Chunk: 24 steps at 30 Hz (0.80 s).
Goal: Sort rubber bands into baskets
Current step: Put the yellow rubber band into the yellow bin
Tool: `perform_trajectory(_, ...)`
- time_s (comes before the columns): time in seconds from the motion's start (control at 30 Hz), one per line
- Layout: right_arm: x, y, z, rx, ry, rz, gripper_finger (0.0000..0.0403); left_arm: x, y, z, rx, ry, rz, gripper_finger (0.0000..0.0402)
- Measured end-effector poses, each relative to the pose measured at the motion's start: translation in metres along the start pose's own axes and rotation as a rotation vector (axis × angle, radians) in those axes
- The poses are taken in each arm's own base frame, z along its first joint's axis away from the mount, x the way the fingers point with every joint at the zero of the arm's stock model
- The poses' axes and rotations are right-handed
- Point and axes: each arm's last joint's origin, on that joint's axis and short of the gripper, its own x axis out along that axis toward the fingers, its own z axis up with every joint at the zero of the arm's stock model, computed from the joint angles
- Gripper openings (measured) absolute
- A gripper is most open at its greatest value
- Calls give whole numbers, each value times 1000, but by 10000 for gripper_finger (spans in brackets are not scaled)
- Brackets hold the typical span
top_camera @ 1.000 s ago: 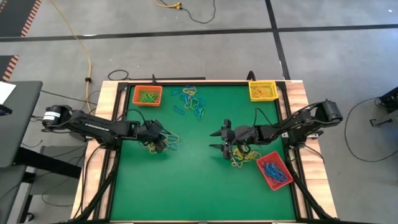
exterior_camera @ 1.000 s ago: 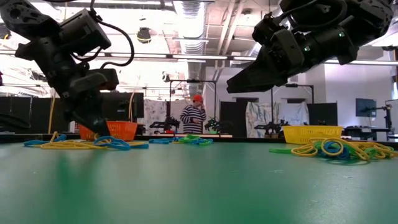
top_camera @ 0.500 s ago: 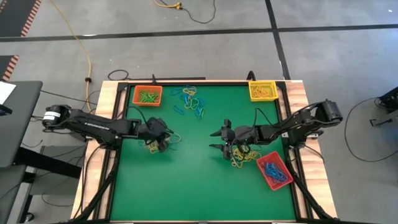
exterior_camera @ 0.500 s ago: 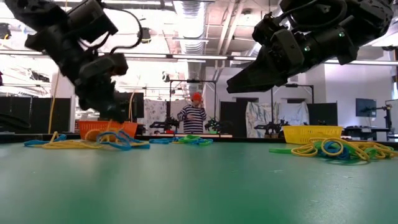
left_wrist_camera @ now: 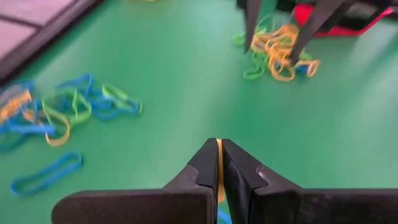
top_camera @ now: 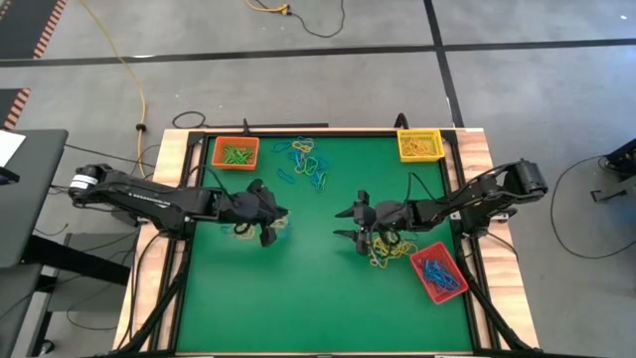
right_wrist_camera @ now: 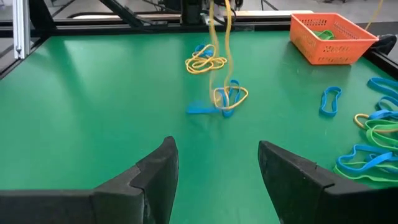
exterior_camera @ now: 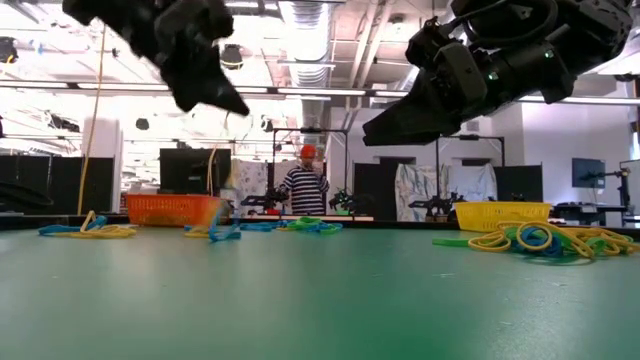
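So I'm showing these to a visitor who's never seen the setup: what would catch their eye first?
Probably the left claw, raised over the green table's left side, pinching a yellow rubber band that dangles to a small tangle on the mat. Next, the right claw hanging open by the mixed pile near the red basket, with the orange basket and yellow basket in the far corners.

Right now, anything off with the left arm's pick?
Yes. The left gripper is shut on a yellow rubber band, but a blue band looks snagged on it, trailing up off the green mat. The yellow basket would get a mixed load. The right gripper waits open.
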Motion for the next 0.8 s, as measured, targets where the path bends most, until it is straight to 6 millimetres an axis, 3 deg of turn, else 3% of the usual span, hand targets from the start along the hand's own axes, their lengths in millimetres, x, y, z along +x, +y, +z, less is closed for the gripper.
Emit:
perform_trajectory(0.3,0,6,4,-4,-50,22,248,-17,-17,30,96,-104,-2,0)
perform_trajectory(0.8,-3,9,20,20,-221,66,248,-20,-21,40,118,-182,-48,0)
